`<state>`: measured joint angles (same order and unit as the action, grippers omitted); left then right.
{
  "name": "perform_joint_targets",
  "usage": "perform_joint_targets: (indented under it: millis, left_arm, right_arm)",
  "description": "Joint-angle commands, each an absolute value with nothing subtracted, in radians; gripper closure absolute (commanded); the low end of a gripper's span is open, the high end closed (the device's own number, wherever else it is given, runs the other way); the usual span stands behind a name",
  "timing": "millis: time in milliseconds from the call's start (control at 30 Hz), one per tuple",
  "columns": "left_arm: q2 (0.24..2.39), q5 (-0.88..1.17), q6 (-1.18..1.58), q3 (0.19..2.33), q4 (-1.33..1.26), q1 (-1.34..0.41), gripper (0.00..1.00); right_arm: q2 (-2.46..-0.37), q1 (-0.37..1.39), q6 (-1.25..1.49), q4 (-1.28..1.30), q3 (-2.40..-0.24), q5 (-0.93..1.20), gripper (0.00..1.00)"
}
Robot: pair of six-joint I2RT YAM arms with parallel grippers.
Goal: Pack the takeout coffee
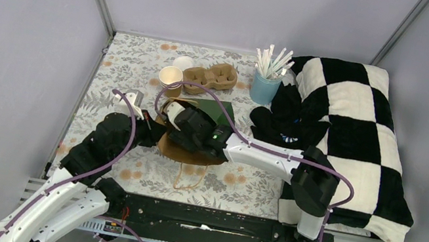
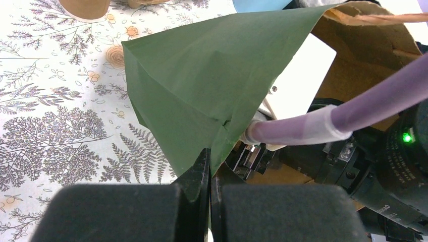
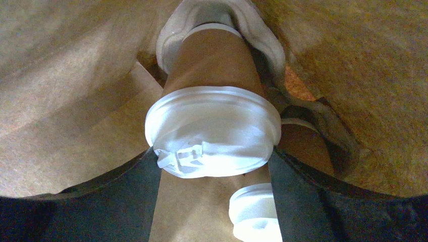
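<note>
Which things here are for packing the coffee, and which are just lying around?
For the job: lidded cup, open cup, loose lid, paper bag, pulp carrier.
Just lying about: straw cup, checkered blanket.

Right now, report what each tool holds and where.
Left tool: green paper bag, by its mouth edge. Right tool: lidded kraft cup, at its lid end.

Lidded tan paper cup (image 3: 212,101) inside the green-and-brown paper bag (image 1: 183,149); open tan paper cup (image 1: 171,78) behind it, left of the brown pulp carrier (image 1: 211,77).
</note>
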<state>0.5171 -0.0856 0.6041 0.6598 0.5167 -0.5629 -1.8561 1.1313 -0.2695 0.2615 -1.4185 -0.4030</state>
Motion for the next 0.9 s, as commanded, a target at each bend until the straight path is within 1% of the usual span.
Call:
perform_joint_targets:
  millis: [0, 100, 167, 300, 433, 733, 867]
  left_arm:
    - [0.509, -0.017, 0.618, 0.666, 0.495, -0.572, 1.00]
    - [0.505, -0.023, 0.621, 0.664, 0.496, -0.572, 1.00]
    - [0.508, -0.023, 0.620, 0.665, 0.497, -0.572, 1.00]
    - [0.515, -0.020, 0.622, 0.664, 0.493, -0.572, 1.00]
    - [0.520, -0.018, 0.621, 0.663, 0.492, -0.572, 1.00]
    - [0.524, -0.020, 0.627, 0.658, 0.488, -0.572, 1.00]
    - [0.529, -0.009, 0.634, 0.654, 0.484, -0.572, 1.00]
  right_arm:
    - [-1.867, 1.122, -0.183, 0.261, -1.435, -0.497, 0.51]
    - [-1.882, 1.133, -0.177, 0.266, -1.448, -0.511, 0.52]
    - [-1.901, 1.134, -0.116, 0.283, -1.464, -0.535, 0.53]
    - [-1.959, 1.144, -0.045, 0.345, -1.496, -0.541, 0.51]
    - [-1.989, 1.150, -0.007, 0.377, -1.503, -0.534, 0.50]
    - [-2.034, 1.145, -0.073, 0.364, -1.474, -0.520, 0.52]
    - [-2.056, 1.141, -0.053, 0.362, -1.504, -0.486, 0.51]
